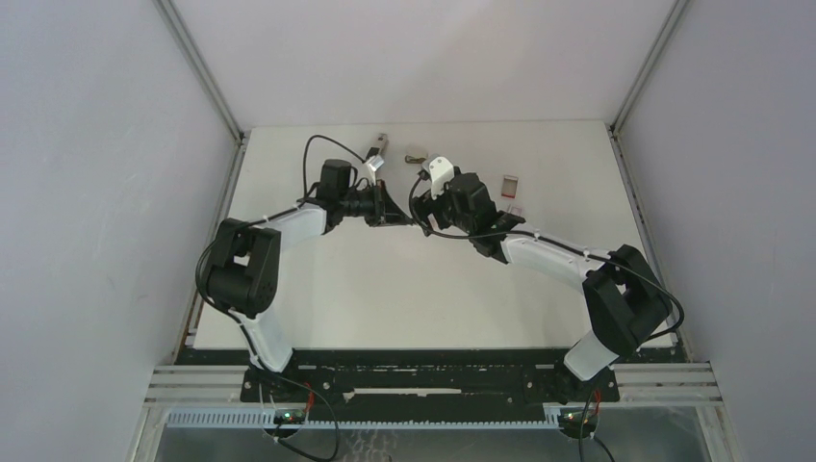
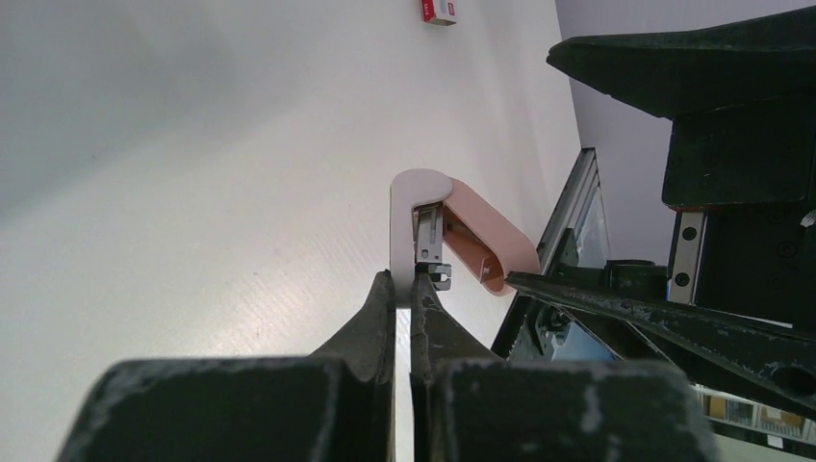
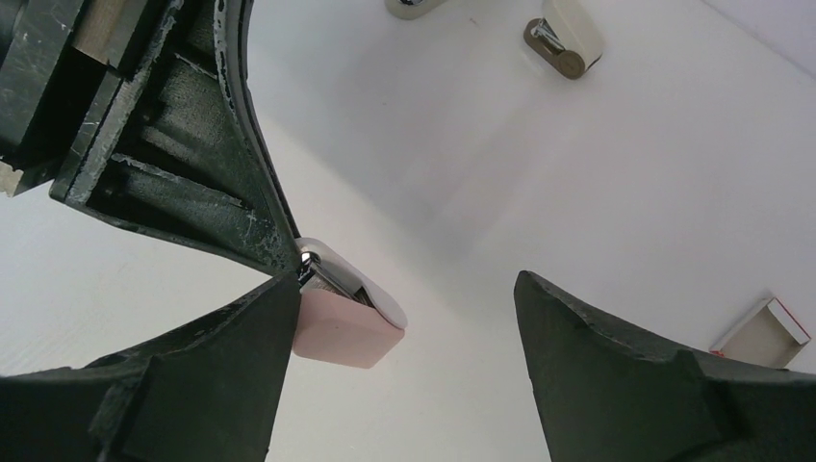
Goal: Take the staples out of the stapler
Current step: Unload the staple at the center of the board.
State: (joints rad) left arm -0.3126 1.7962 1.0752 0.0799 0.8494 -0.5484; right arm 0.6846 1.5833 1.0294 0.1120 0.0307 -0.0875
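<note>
Unloading looks barely started, by my read. Left jaws are clamped shut on the small pink-and-white stapler [image 2: 481,241], which sits between the two arm tips over the far half of the tabletop [image 1: 385,289]. It's lifted, not resting. A metal track shows inside its mouth. Right jaws stand wide open, one finger just beside the pink base, gripping nothing. No loose staples show anywhere, and it's unclear whether the track holds any. So getting the strip out looks like it's all left to do. Count:
- one stapler in hand
- one slim dark grey hinged piece [image 1: 380,144] at the far edge, maybe a second stapler
- one small beige-and-metal piece [image 1: 417,157] near it
- two red-and-white boxes [image 1: 511,183], the second faint
</note>
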